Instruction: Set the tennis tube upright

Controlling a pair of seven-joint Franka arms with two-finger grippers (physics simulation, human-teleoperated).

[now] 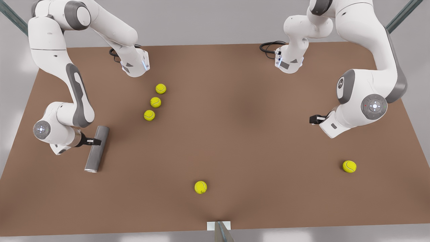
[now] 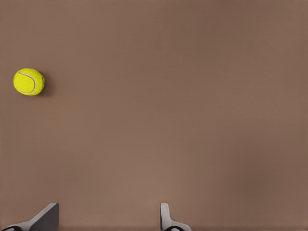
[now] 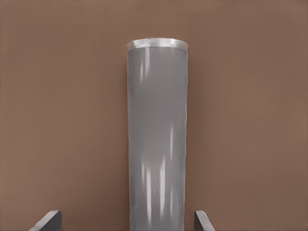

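The tennis tube (image 1: pixel 97 148) lies on its side on the brown table (image 1: pixel 235 134), at the lower left of the front view, its silvery rim at the end nearer the bottom edge of the frame; in the right wrist view the tennis tube (image 3: pixel 157 139) runs lengthwise between the two fingertips (image 3: pixel 47 221). No brand, label or writing can be read on it. The right gripper (image 1: pixel 91 142) reaches down at the frame's left, its arm folded at the elbow, fingers spread to either side of the tube with a gap on each side, not clamped. The left gripper (image 1: pixel 314 119) hangs at the middle right, fingers parted around nothing, above bare table. Three tennis balls (image 1: pixel 155 102) form a row at upper centre; one ball (image 1: pixel 200 187) lies at bottom centre; another ball (image 1: pixel 349 166) lies at lower right.
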